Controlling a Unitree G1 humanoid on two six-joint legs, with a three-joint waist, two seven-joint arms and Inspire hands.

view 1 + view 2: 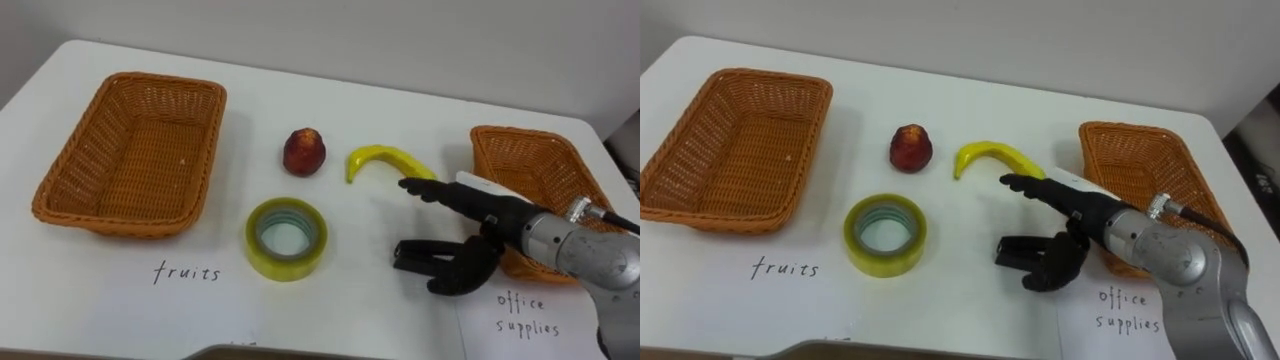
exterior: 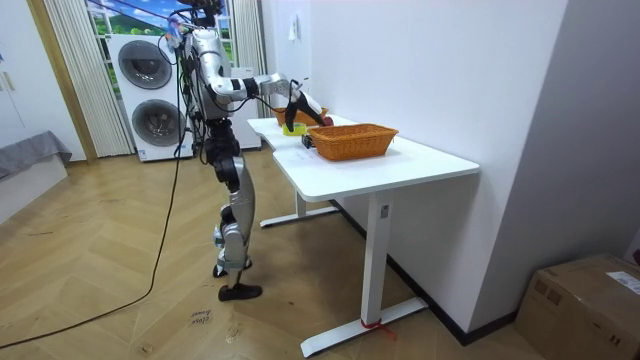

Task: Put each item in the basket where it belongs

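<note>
1. Handwritten on the white table (image 1: 380, 300), the word "fruits" (image 1: 187, 271) sits at lower left, just below the big left basket (image 1: 130, 150). "Office supplies" (image 1: 522, 315) is written at lower right, below the right basket (image 1: 535, 165).
2. Neither basket holds anything that can be seen.
3. In the middle of the frame lie a red fruit (image 1: 303, 152) and, to its right, a banana (image 1: 385, 160). A roll of yellow tape (image 1: 286, 238) lies flat below them.
4. The right hand (image 1: 490, 225) comes in from the lower right. Its fingers (image 1: 425, 190) reach out straight just under the banana's right end, with the thumb spread beneath, and it grips nothing. I cannot tell whether it touches the banana.
5. The room view shows the robot standing upright at the table's long left side, arm stretched over it. Around it are a herringbone wood floor, stacked washing machines (image 2: 145, 90) at upper left, and a cardboard box (image 2: 585, 300) at lower right.
</note>
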